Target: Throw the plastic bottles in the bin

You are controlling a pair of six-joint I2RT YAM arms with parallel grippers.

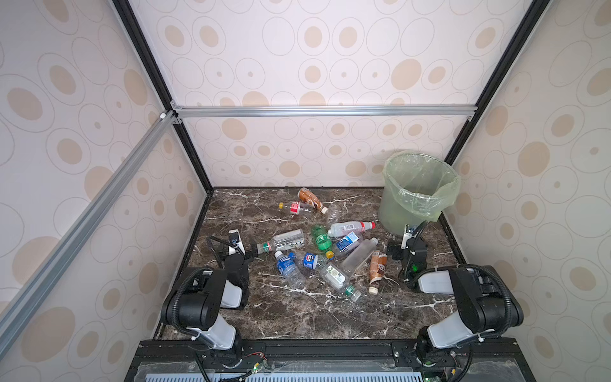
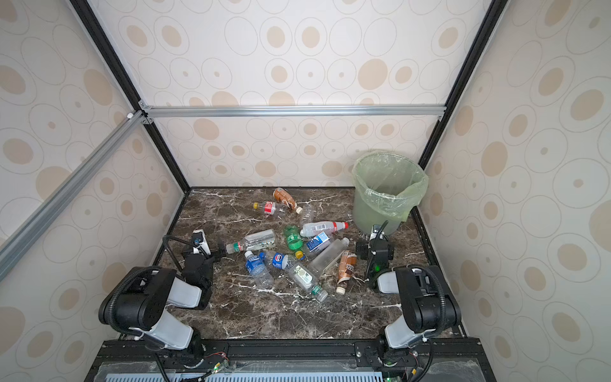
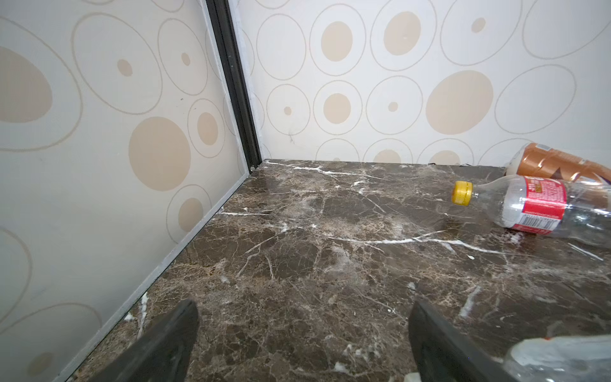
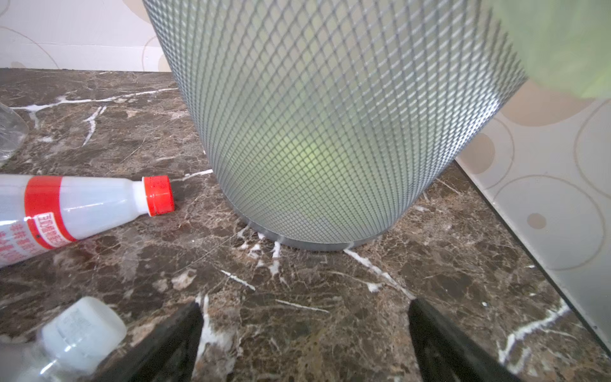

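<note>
Bin (image 1: 396,211) upright in the far right corner of the marble table (image 1: 297,317). Pale green liner (image 1: 446,195) folded over its rim, mouth facing up.

Plastic bottles (image 1: 321,238): about a dozen, all lying on their sides on the table, outside the bin. Main heap sits mid-table. A smaller group lies farther back: a brown-labelled bottle (image 1: 310,198) touching a yellow-capped bottle (image 1: 296,207) with a red label, and a crumpled clear bottle (image 1: 334,213) just to their right. A red-capped bottle (image 1: 352,227) lies closest to the bin, cap pointing toward it, near the base but apart from it.

Left gripper (image 3: 303,301): jaws spread wide, only bare marble between them. It sits low over the left side of the table, aimed at the far left corner. A clear bottle with a red-green band (image 1: 284,241) lies with its neck end just beside the gripper's right finger. Whether they touch cannot be told.

Right gripper (image 4: 305,304): jaws spread wide, nothing between them. It sits low over the table on the near side of the bin, facing the cross-hatched wall close above the base. A white-capped clear bottle (image 1: 358,256) lies to its left, with the cap near the left finger.
</note>
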